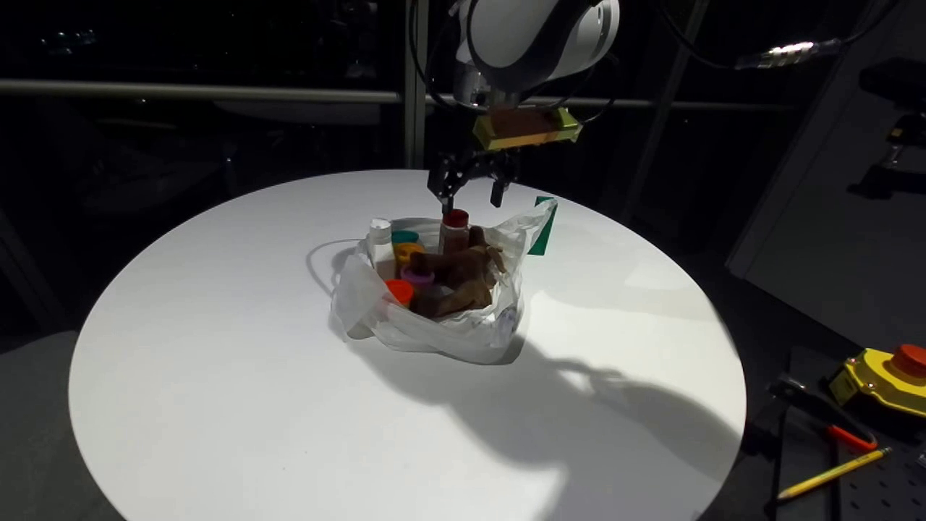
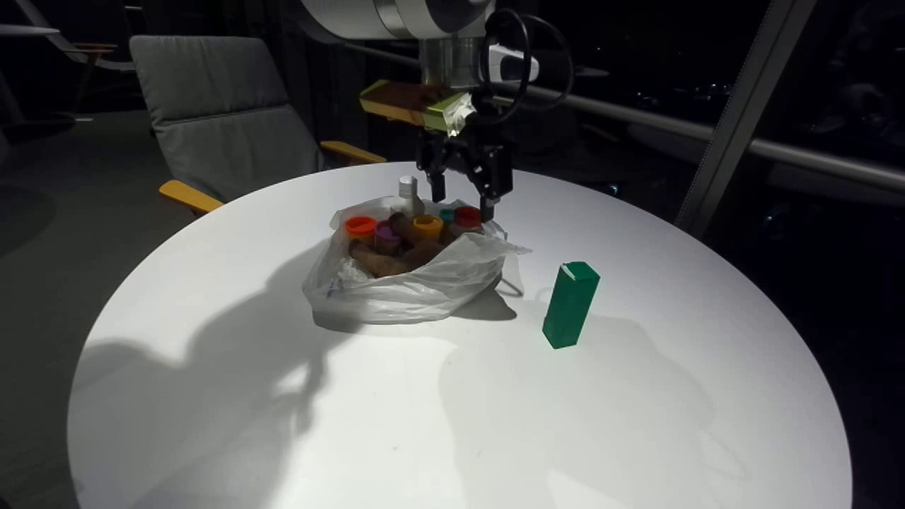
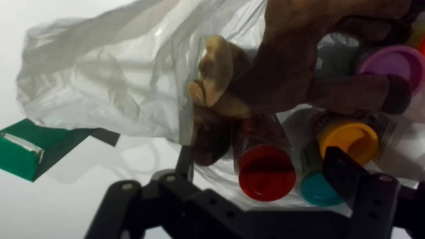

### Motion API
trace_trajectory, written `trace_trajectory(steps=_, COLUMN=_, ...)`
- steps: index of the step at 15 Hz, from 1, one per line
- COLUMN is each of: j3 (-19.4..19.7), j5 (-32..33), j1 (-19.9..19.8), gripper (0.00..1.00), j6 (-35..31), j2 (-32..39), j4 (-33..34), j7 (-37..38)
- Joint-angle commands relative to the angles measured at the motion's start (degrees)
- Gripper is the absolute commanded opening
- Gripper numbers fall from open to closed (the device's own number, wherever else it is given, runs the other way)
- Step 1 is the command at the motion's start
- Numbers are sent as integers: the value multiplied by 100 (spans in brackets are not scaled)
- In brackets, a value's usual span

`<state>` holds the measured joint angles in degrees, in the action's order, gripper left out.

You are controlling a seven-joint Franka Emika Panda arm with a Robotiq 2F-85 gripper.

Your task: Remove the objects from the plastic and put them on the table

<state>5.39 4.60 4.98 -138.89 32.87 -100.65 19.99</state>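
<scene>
We record the brown plush animal (image 3: 279,79), red-capped bottle (image 3: 265,166), orange cup (image 2: 361,227), yellow cup (image 2: 428,226), purple cup (image 3: 388,63) and teal-green cup (image 3: 315,188) inside the plastic bag (image 2: 396,300) on the desk (image 1: 217,391). Just above the bag, the end effector (image 2: 463,206) stands spread wide. In both exterior views, a green box (image 2: 570,307) is right of it.

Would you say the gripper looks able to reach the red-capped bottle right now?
Probably yes: the open gripper hangs near the bottle, whose red cap is uncovered, though the brown plush animal alongside may crowd it.
</scene>
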Motion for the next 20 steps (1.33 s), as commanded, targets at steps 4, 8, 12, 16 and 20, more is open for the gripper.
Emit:
trace_trajectory(steps=4, j3=89, j5=76, j1=78, gripper=100, j6=27, j2=579, j4=770, j7=57)
trace_trajectory(steps=8, j3=-68, j5=-156, j1=-82, gripper=85, j6=270, j2=780, j4=1101, j7=-176)
trace_trajectory(steps=12, j3=-154, j5=-350, j1=-163, gripper=49, j6=582, j2=948, j4=1330, j7=-276)
trace_trajectory(steps=16, j3=-71, j5=-331, j1=-81, gripper=25, j6=677, j2=965, j4=1381, j7=-80)
trace_trajectory(steps=20, j3=-32, j5=-366, j1=-33, gripper=25, j6=662, j2=841, j4=1257, j7=128)
